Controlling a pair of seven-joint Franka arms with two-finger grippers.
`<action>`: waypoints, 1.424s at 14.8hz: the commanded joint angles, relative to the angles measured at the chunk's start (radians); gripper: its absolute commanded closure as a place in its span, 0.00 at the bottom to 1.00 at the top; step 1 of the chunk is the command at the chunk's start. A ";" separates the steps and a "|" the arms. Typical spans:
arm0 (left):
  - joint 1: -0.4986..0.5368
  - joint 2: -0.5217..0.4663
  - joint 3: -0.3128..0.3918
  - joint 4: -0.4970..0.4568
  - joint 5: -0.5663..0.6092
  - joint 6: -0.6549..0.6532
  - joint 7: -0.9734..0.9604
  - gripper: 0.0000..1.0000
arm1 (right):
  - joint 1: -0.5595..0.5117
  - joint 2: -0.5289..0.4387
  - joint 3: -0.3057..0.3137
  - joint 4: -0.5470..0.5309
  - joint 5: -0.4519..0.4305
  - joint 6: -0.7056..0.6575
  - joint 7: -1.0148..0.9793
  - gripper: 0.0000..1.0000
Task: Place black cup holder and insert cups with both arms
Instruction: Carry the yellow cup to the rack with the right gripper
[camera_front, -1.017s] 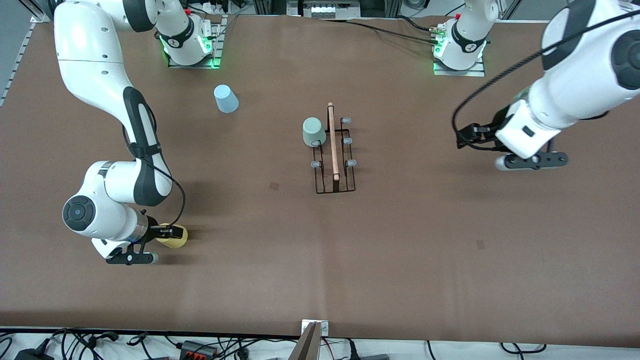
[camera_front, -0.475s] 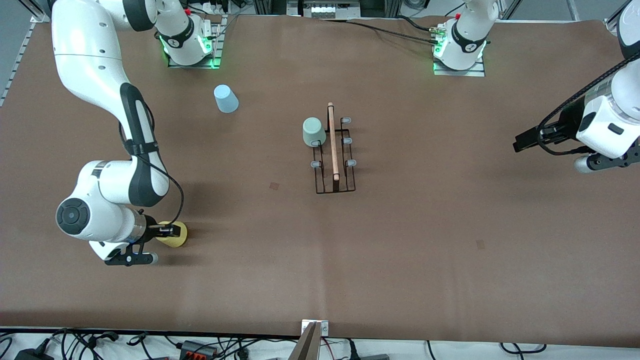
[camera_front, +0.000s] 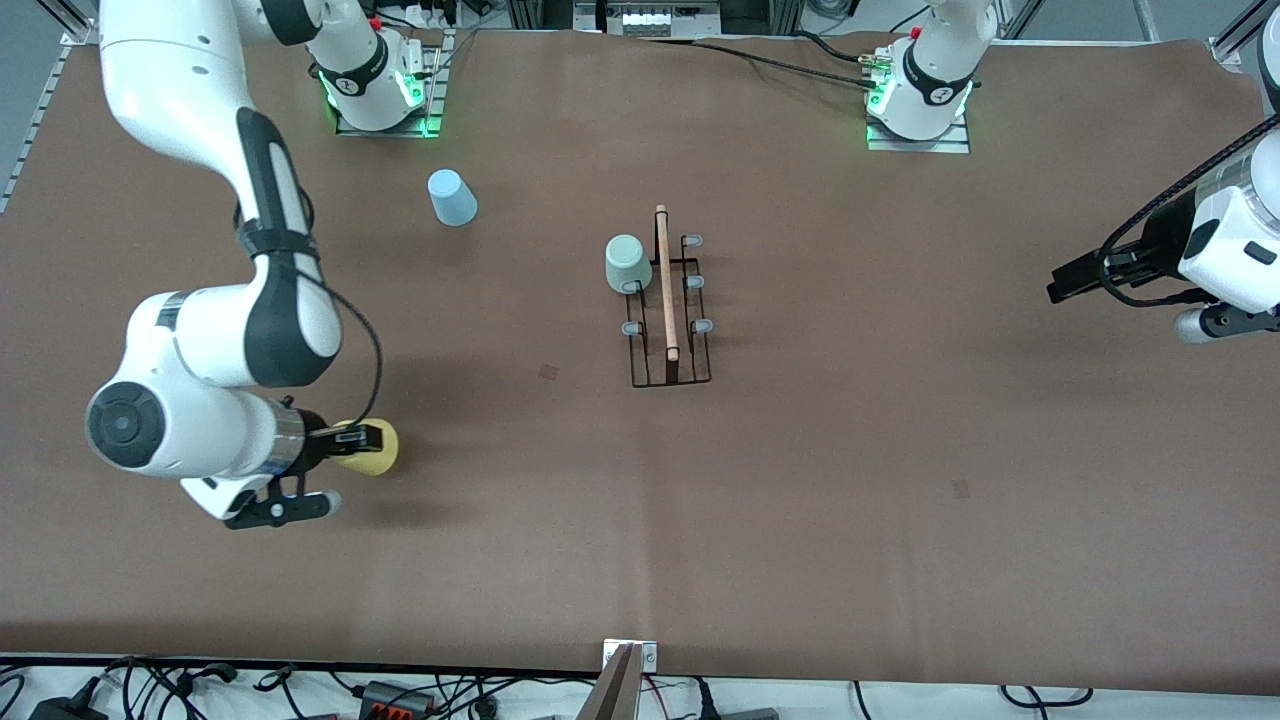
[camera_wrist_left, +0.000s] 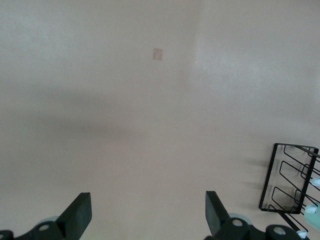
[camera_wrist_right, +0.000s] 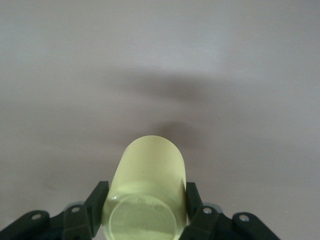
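Observation:
The black cup holder (camera_front: 670, 340) stands at the table's middle, its wooden rod handle (camera_front: 665, 285) along the top. The sage green cup (camera_front: 627, 263) sits upside down on a peg on the side toward the right arm's end. The light blue cup (camera_front: 452, 197) stands upside down near the right arm's base. My right gripper (camera_front: 362, 440) is shut on the yellow cup (camera_front: 375, 448), held upside down above the table; it shows in the right wrist view (camera_wrist_right: 147, 185). My left gripper (camera_front: 1070, 283) is open and empty, over the table's left-arm end. The holder's corner shows in the left wrist view (camera_wrist_left: 290, 180).
Two small dark marks lie on the brown mat (camera_front: 549, 372) (camera_front: 961, 488). Cables and boxes lie along the table edge nearest the camera (camera_front: 380, 695). A bracket (camera_front: 625, 680) sits at the middle of that edge.
My right gripper lifted the yellow cup off the table and shifted it slightly toward the holder. My left arm swung away from the holder toward its end of the table.

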 joint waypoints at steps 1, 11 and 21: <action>0.006 -0.011 -0.009 -0.007 0.021 -0.010 0.019 0.00 | 0.102 -0.021 -0.005 0.004 0.010 -0.012 0.100 0.73; 0.004 -0.011 -0.015 -0.003 0.021 -0.014 0.022 0.00 | 0.428 -0.050 -0.006 0.015 0.008 -0.006 0.486 0.72; -0.011 -0.023 0.012 -0.009 0.019 -0.016 0.052 0.00 | 0.488 -0.030 -0.005 0.003 0.071 0.042 0.597 0.72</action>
